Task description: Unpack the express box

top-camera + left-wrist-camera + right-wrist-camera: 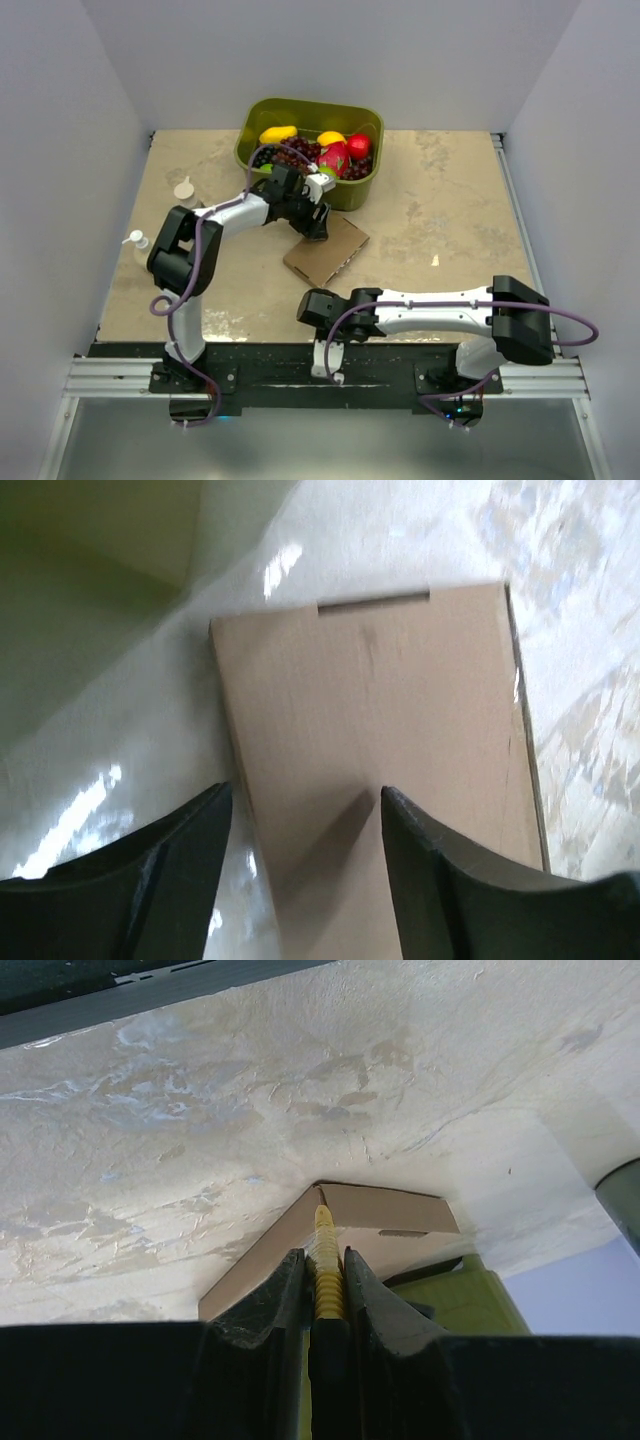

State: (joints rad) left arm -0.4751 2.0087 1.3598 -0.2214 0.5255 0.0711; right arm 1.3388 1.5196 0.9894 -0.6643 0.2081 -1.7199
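Note:
The express box (328,252), a flat brown cardboard mailer, lies closed on the table just in front of the tub. My left gripper (316,224) hangs open over its far end. In the left wrist view the box (380,710) fills the middle; the left gripper (305,800) straddles its left edge, one finger (180,880) over bare table and the other over the cardboard. My right gripper (326,345) sits at the table's near edge, shut (325,1255) on a yellow ribbed tool (322,1228) that points at the box (390,1210).
An olive-green tub (300,105) of fruit stands at the back centre, right behind the box. Two small pump bottles (185,190) (138,243) stand on the left. White walls close in three sides. A metal rail (120,375) runs along the near edge.

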